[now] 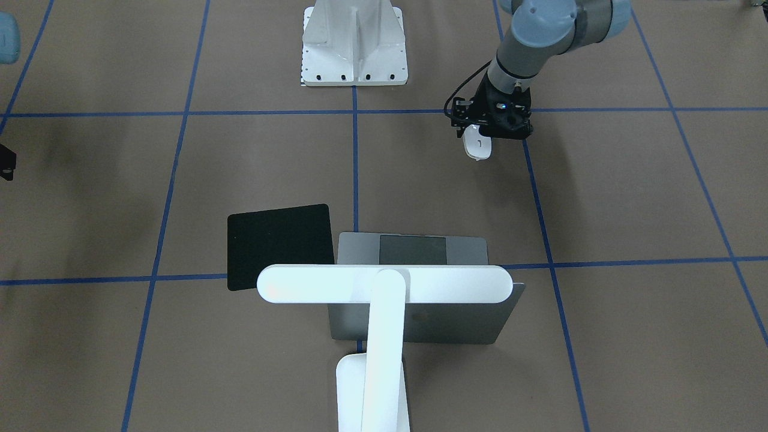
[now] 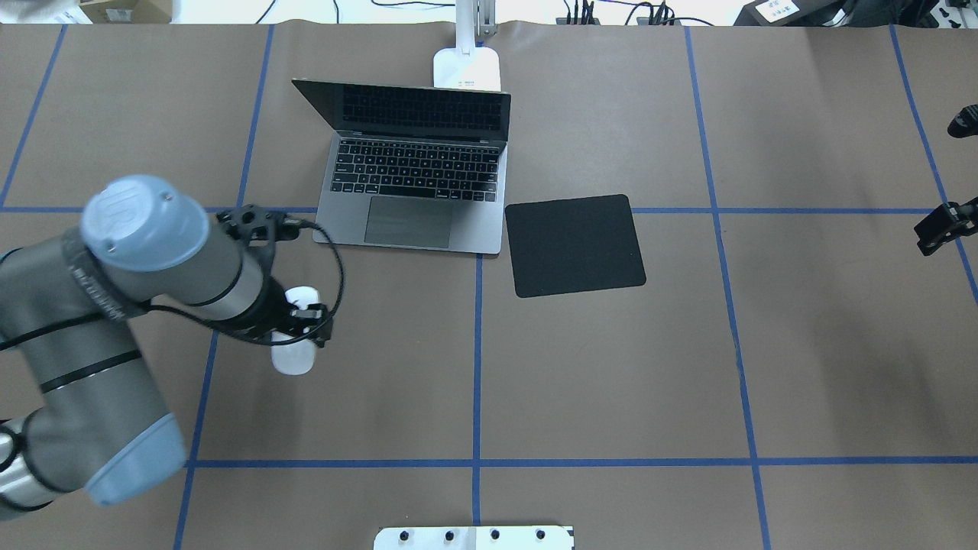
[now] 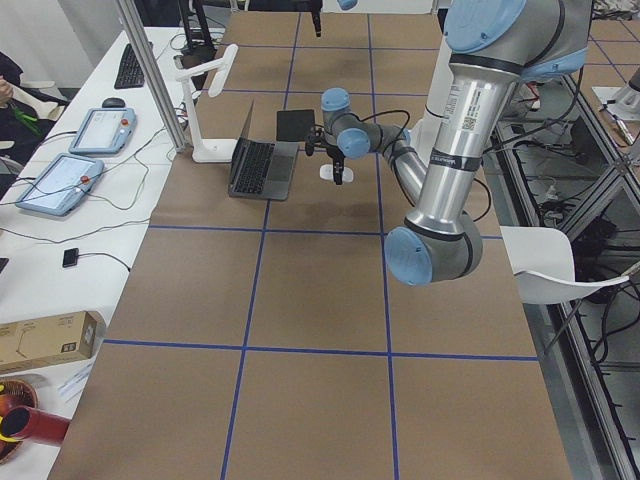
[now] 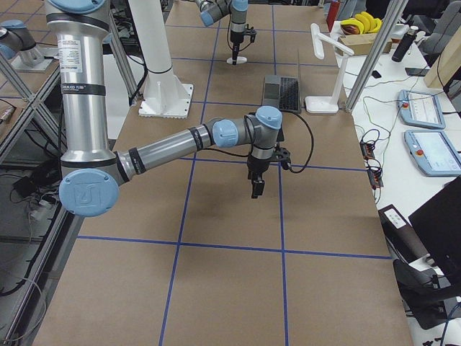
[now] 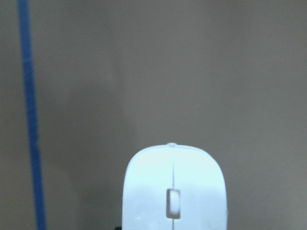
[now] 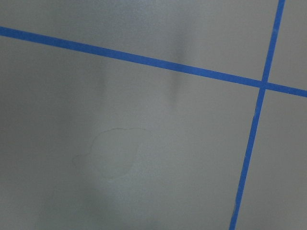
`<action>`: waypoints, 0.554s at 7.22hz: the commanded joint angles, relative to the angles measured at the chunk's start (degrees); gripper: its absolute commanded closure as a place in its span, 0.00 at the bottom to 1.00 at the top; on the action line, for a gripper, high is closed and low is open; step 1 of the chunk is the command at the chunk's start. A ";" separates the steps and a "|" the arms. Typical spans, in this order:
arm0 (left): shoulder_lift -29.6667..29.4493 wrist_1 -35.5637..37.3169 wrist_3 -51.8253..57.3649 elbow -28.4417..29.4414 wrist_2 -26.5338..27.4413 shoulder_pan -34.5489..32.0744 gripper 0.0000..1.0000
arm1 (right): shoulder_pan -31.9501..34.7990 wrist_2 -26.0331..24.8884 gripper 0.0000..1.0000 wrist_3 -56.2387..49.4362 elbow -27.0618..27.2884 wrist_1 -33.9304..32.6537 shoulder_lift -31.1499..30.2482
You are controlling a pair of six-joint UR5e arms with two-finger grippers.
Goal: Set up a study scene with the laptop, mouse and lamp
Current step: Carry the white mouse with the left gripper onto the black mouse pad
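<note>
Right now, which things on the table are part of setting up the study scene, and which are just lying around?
Part of the job:
laptop, lid open
mouse, white
lamp, standing behind the laptop
black mat, flat beside the laptop

Just lying about:
white pedestal, bolted down at the robot's side of the table

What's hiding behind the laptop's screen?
The white lamp stands right behind the laptop. Only its base and lower arm show from overhead. In the front-facing view, the lamp's bar and arm cover the keys and part of the lid.
</note>
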 commanded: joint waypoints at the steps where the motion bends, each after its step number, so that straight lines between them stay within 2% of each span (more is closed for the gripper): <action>1: -11.37 2.60 -2.71 5.58 1.63 -0.41 0.82 | 0.00 1.29 0.00 0.34 -0.89 0.18 0.12; 2: -16.90 2.25 -5.26 9.78 3.37 -0.32 0.82 | 0.00 2.86 0.00 0.52 -2.21 0.35 0.21; 4: -28.50 1.20 -9.22 22.59 6.89 -0.14 0.82 | 0.00 5.06 0.00 0.61 -2.84 0.36 0.56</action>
